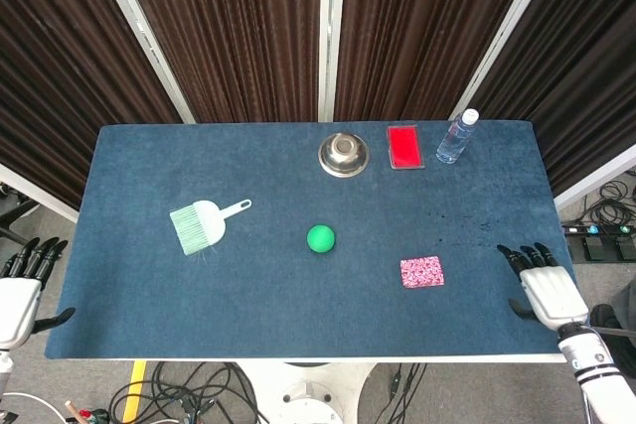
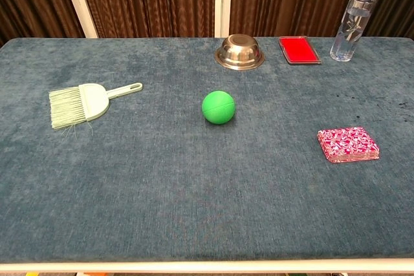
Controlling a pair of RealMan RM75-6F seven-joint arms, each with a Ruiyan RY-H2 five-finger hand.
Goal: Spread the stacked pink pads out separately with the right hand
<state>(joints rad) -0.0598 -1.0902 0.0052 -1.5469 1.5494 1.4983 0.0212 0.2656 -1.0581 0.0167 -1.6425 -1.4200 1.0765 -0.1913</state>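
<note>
The stack of pink patterned pads [image 1: 421, 271] [image 2: 347, 143] lies flat on the blue table at the right front. My right hand [image 1: 542, 285] hovers over the table's right front corner, well to the right of the stack, fingers apart and holding nothing. My left hand [image 1: 22, 283] hangs off the table's left front corner, fingers spread and empty. Neither hand shows in the chest view.
A green ball [image 1: 320, 237] sits mid-table, left of the pads. A pale green hand brush [image 1: 204, 222] lies at the left. Along the far edge stand a steel bowl [image 1: 344, 153], a red flat case [image 1: 404, 146] and a water bottle [image 1: 456, 137].
</note>
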